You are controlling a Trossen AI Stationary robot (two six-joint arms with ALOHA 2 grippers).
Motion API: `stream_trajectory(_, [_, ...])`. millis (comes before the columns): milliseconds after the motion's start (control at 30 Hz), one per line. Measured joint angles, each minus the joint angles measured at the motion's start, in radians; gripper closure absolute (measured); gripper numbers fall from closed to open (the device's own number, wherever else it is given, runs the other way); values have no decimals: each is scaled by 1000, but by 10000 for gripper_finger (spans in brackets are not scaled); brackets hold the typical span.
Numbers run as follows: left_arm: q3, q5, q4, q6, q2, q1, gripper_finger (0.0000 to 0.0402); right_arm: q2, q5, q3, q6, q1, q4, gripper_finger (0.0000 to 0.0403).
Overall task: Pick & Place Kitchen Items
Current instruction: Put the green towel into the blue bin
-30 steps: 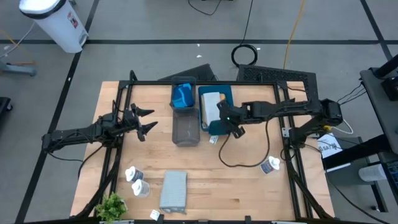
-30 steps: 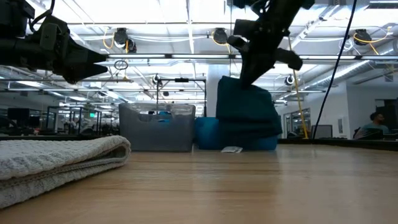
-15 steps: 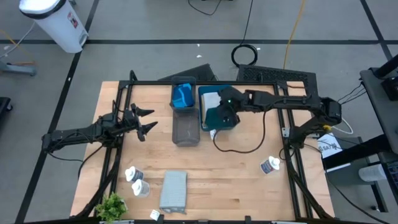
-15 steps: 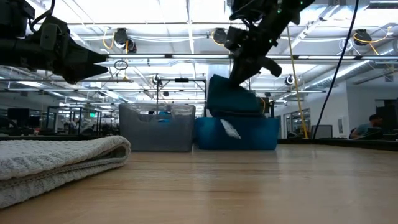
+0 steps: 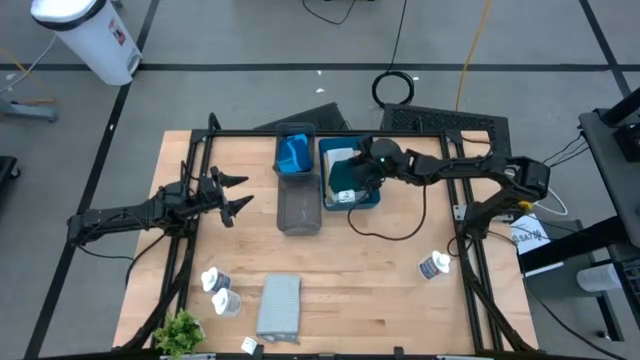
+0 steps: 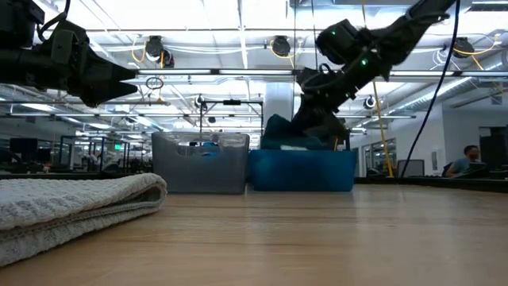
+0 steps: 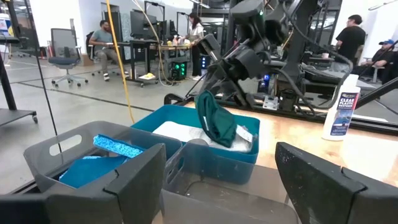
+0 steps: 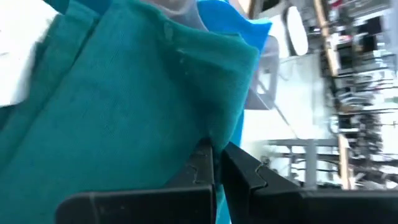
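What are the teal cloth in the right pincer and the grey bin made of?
Teal cloth: soft woven fabric, matte; it drapes and folds where the right pincer pinches it. Grey bin: looks like moulded plastic, semi-translucent with a slight sheen; rigid straight walls. Exact types cannot be told.

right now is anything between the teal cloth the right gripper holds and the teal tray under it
Nothing visible blocks it. The right gripper is shut on the dark teal cloth, which hangs straight into the teal tray and drapes onto the white cloth already inside.
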Motion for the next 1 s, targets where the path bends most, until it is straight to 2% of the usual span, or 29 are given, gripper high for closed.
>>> stream_trajectory(167, [0,0,0,0,0,0,94,0,-2,-71,-6,-25,119,403])
stream_trajectory(367, [0,0,0,0,0,0,94,0,-7,-102,-5,-27,132,403])
stream_trajectory(500, [0,0,0,0,0,0,94,1,-83,-107,-4,-27,133,403])
stream_trajectory(633, [0,0,0,0,0,0,94,29,-89,-107,13,-27,169,402])
stream_trajectory(1000, [0,0,0,0,0,0,94,129,-78,-107,6,-33,274,354])
